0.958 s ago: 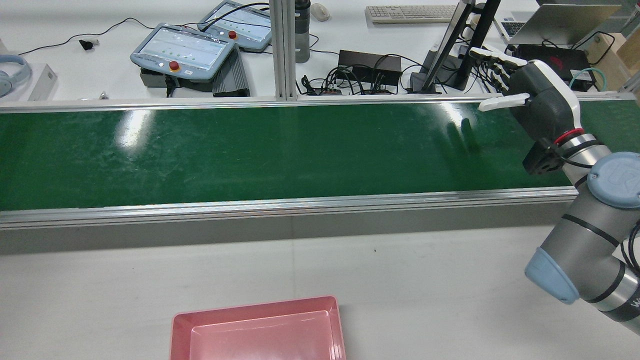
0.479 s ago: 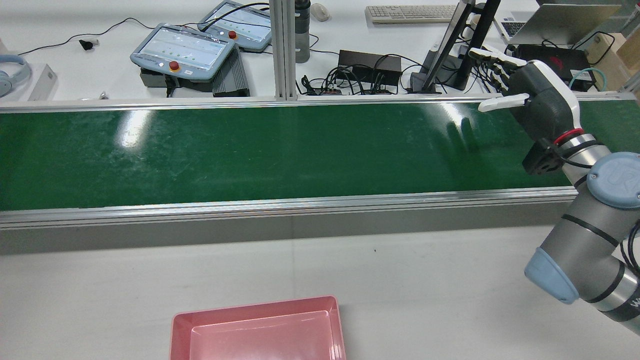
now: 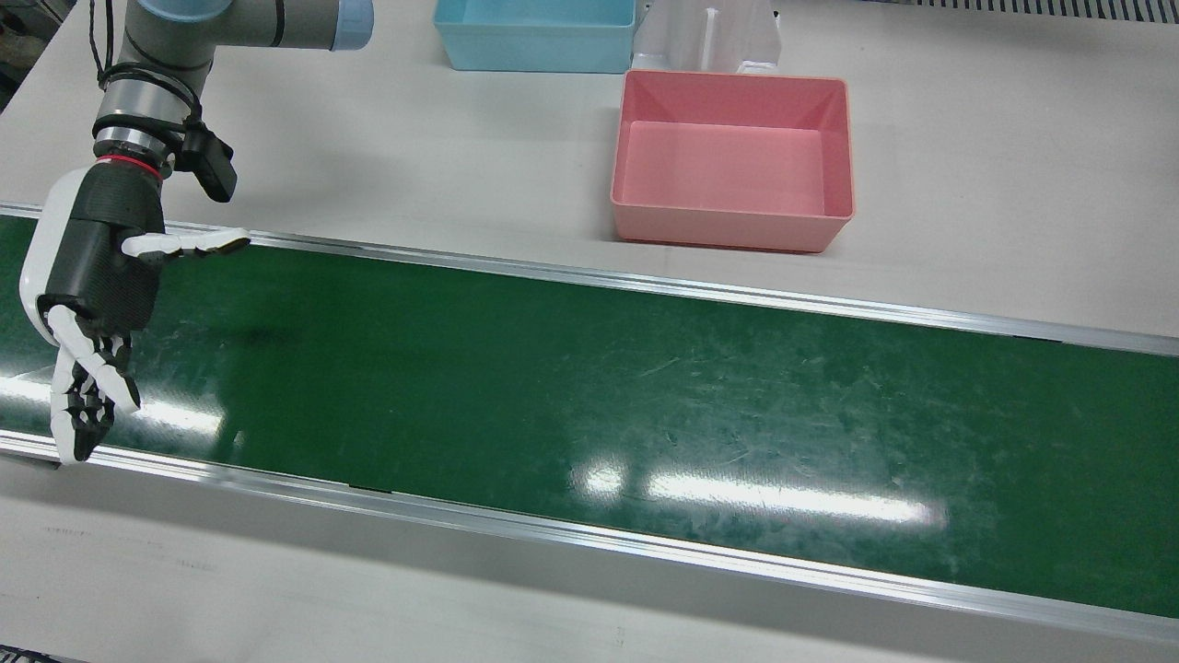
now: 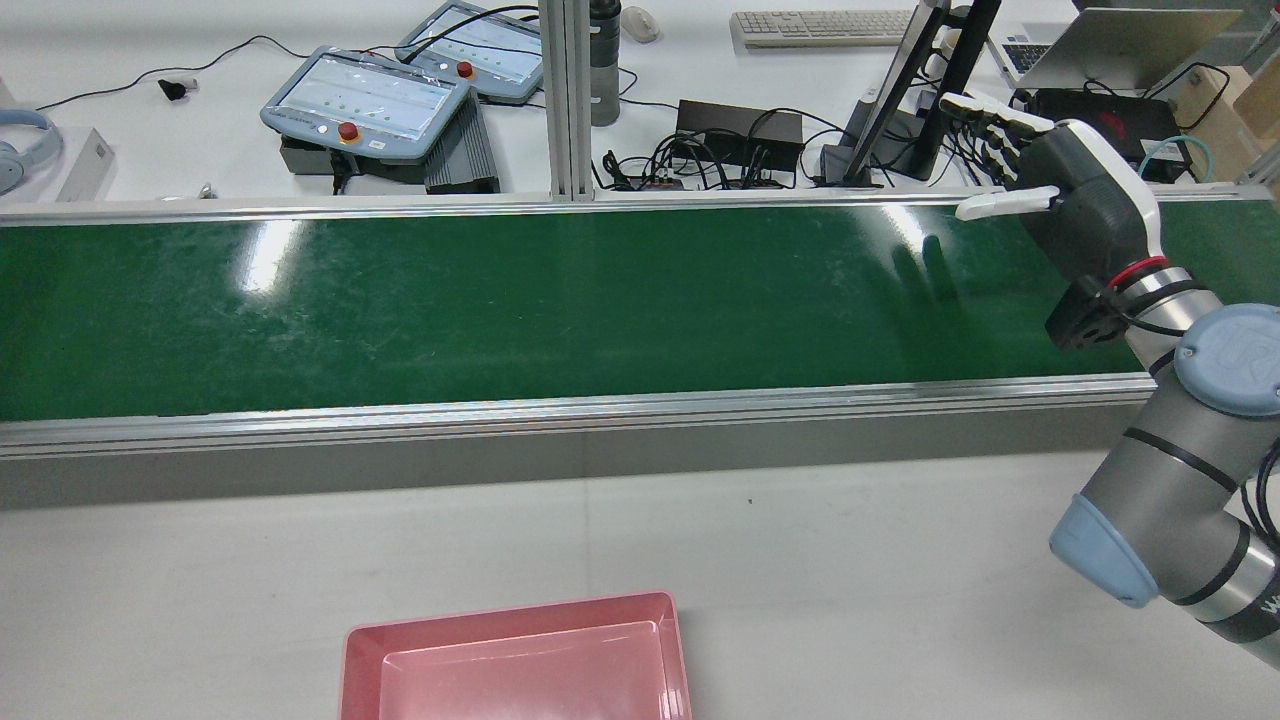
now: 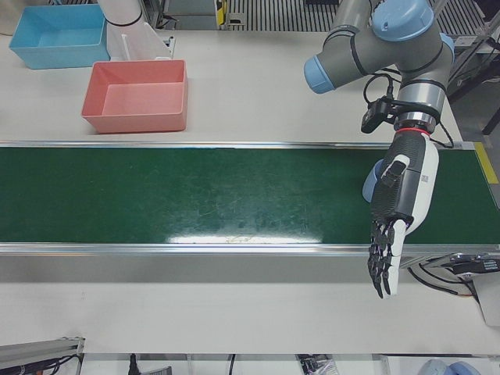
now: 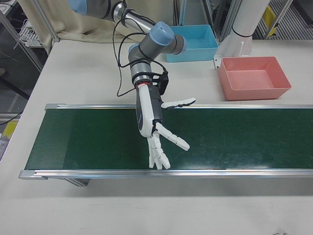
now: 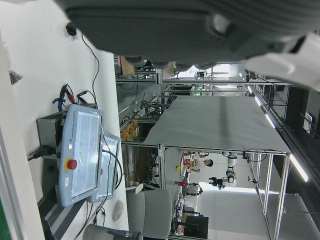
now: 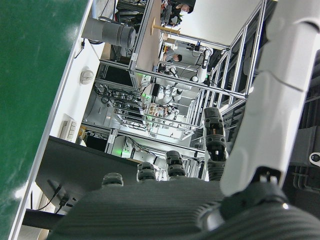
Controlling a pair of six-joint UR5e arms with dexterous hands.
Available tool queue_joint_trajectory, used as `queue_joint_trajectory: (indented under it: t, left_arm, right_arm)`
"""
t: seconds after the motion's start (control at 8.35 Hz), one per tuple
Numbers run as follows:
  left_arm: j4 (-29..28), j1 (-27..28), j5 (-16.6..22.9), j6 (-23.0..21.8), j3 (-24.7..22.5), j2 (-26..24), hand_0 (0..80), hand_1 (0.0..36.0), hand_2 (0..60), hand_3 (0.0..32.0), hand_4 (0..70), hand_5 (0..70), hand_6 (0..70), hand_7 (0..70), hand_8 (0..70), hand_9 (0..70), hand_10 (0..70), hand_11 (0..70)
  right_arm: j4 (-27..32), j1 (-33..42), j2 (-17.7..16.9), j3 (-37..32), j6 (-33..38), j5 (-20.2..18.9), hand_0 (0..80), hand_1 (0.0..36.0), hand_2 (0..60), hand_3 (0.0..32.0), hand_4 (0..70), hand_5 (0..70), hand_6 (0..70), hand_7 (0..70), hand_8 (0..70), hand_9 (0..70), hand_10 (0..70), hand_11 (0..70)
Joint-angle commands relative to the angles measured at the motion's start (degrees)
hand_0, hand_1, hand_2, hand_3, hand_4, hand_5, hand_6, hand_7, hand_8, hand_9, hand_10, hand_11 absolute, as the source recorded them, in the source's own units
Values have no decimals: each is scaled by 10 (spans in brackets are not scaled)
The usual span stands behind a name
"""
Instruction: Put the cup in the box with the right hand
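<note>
**Right hand waited, no cup to see**

The right hand (image 3: pixel 92 276) hung above one end of the green belt (image 3: pixel 589 387), fingers spread wide, holding nothing. No view showed the cup. The pink box (image 3: pixel 732 157) stood empty beside the belt. Next, probably, a cup must appear for grasping.

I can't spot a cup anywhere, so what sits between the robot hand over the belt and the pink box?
Nothing. In the front view only bare green belt, its silver rail and white table separate the right robot hand from the pink box.
</note>
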Motion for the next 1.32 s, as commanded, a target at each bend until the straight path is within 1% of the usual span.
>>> queue_joint_trajectory:
  t: [0.0, 0.12, 0.24, 0.36, 0.48, 0.6, 0.72, 0.84, 0.96, 1.08, 1.2]
  left_arm:
    - [0, 0, 0, 0, 0, 0, 0, 0, 0, 0, 0, 0, 0, 0, 0, 0, 0, 0]
    - [0, 0, 0, 0, 0, 0, 0, 0, 0, 0, 0, 0, 0, 0, 0, 0, 0, 0]
    - [0, 0, 0, 0, 0, 0, 0, 0, 0, 0, 0, 0, 0, 0, 0, 0, 0, 0]
    - [0, 0, 0, 0, 0, 0, 0, 0, 0, 0, 0, 0, 0, 0, 0, 0, 0, 0]
    - [0, 1, 0, 0, 0, 0, 0, 0, 0, 0, 0, 0, 0, 0, 0, 0, 0, 0]
    - [0, 1, 0, 0, 0, 0, 0, 0, 0, 0, 0, 0, 0, 0, 0, 0, 0, 0]
    - [0, 0, 0, 0, 0, 0, 0, 0, 0, 0, 0, 0, 0, 0, 0, 0, 0, 0]
    - [0, 0, 0, 0, 0, 0, 0, 0, 0, 0, 0, 0, 0, 0, 0, 0, 0, 0]
    - [0, 0, 0, 0, 0, 0, 0, 0, 0, 0, 0, 0, 0, 0, 0, 0, 0, 0]
    - [0, 0, 0, 0, 0, 0, 0, 0, 0, 0, 0, 0, 0, 0, 0, 0, 0, 0]
    - [0, 1, 0, 0, 0, 0, 0, 0, 0, 0, 0, 0, 0, 0, 0, 0, 0, 0]
  right_arm:
    - [0, -1, 0, -1, 2, 0, 582, 128, 0, 0, 145, 57, 52, 154, 24, 70, 0, 15]
    - [0, -1, 0, -2, 3, 1, 566, 143, 0, 0, 161, 55, 71, 261, 34, 101, 6, 28]
    - [0, 0, 0, -2, 3, 1, 584, 110, 0, 0, 228, 55, 91, 365, 54, 143, 12, 35]
    - [0, -1, 0, -2, 4, 1, 593, 95, 0, 0, 250, 55, 96, 385, 63, 160, 19, 45]
    - [1, -1, 1, -2, 4, 1, 591, 96, 0, 0, 231, 63, 117, 470, 110, 235, 45, 83]
    - [1, -1, 1, -2, 4, 1, 588, 96, 0, 0, 222, 75, 153, 606, 195, 372, 101, 163]
    - [1, -1, 1, -2, 4, 1, 579, 104, 0, 0, 209, 83, 175, 692, 247, 447, 131, 207]
    - [1, -1, 1, -2, 4, 1, 573, 111, 0, 0, 194, 89, 190, 700, 284, 497, 163, 252]
    - [1, -1, 1, -2, 4, 1, 554, 132, 0, 0, 152, 104, 202, 700, 344, 562, 261, 393]
    - [1, -1, 1, -2, 4, 1, 586, 88, 0, 0, 206, 105, 193, 679, 319, 525, 283, 423]
    - [1, 0, 1, -1, 4, 1, 576, 106, 0, 0, 184, 103, 188, 660, 306, 509, 269, 406]
